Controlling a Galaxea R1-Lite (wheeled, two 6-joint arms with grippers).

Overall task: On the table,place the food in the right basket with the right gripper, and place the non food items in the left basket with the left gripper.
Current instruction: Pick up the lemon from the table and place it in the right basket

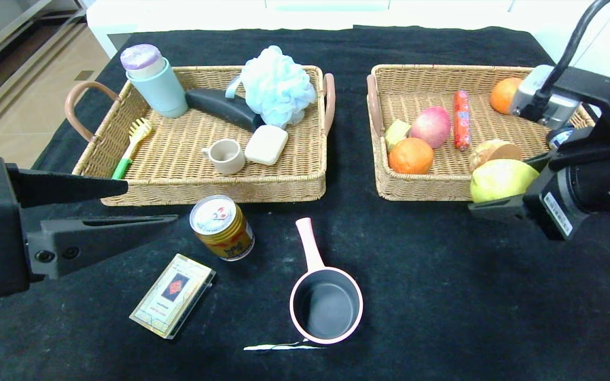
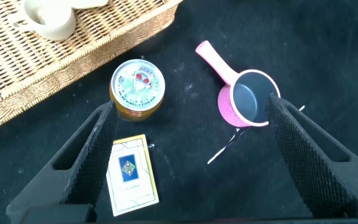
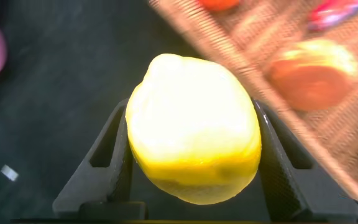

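Observation:
My right gripper (image 1: 501, 185) (image 3: 192, 109) is shut on the big yellow lemon (image 1: 501, 180) (image 3: 194, 124), held over the front right rim of the right basket (image 1: 421, 193). The sausage stick (image 1: 462, 119) and the brown bread bun lie inside that basket. On the table (image 1: 442, 291) stand the gold can (image 1: 222, 227) (image 2: 138, 87), the cream card box (image 1: 172, 295) (image 2: 131, 175) and the pink saucepan (image 1: 326, 304) (image 2: 247, 99). My left gripper (image 1: 150, 202) (image 2: 190, 104) hovers open above the cloth, between the card box and the saucepan, holding nothing.
The left basket (image 1: 215, 189) holds a teal bottle (image 1: 154, 79), a blue bath sponge (image 1: 277, 84), a dark curved object (image 1: 220, 106), a cream soap (image 1: 266, 144), a small cup (image 1: 225, 156) and a brush (image 1: 133, 145). Two oranges and an apple (image 1: 431, 126) lie in the right basket. A white tear (image 1: 284, 347) marks the cloth.

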